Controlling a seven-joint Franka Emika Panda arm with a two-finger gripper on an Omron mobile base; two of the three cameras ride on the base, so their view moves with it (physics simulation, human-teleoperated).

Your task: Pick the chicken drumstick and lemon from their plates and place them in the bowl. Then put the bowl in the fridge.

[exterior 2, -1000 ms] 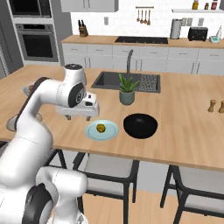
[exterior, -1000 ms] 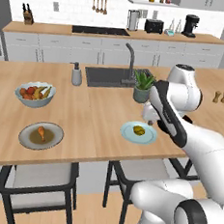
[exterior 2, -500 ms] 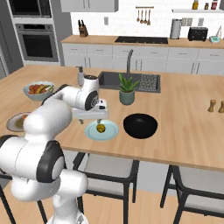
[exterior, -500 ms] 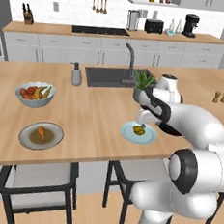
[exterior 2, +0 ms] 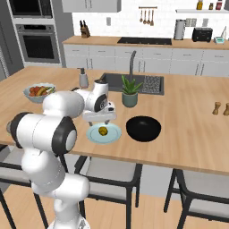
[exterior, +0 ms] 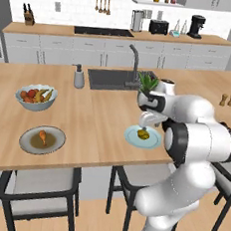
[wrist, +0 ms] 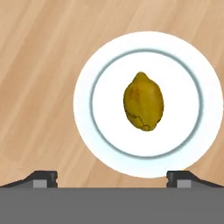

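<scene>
Gripper (wrist: 112,177) jaws wide, hovering above lemon (wrist: 143,102) centred on plate (wrist: 89,83)

Wooden island counter (exterior: 100,136) up front, dark sink (exterior: 113,79) with tall faucet (exterior: 135,59) set in it. Dark-framed stools (exterior: 38,190) with grey seats tucked under at 6 o'clock, wood floor (exterior: 102,226). Back wall at 12 o'clock: white tile (exterior: 72,11), pale grey cabinets (exterior: 93,53), black cooktop (exterior: 103,31), hanging utensils (exterior: 102,2), toaster (exterior: 158,26), coffee maker (exterior: 196,26), knife block (exterior: 29,18). Black wall oven (exterior 2: 38,40) at 10 o'clock. Even light.
</scene>
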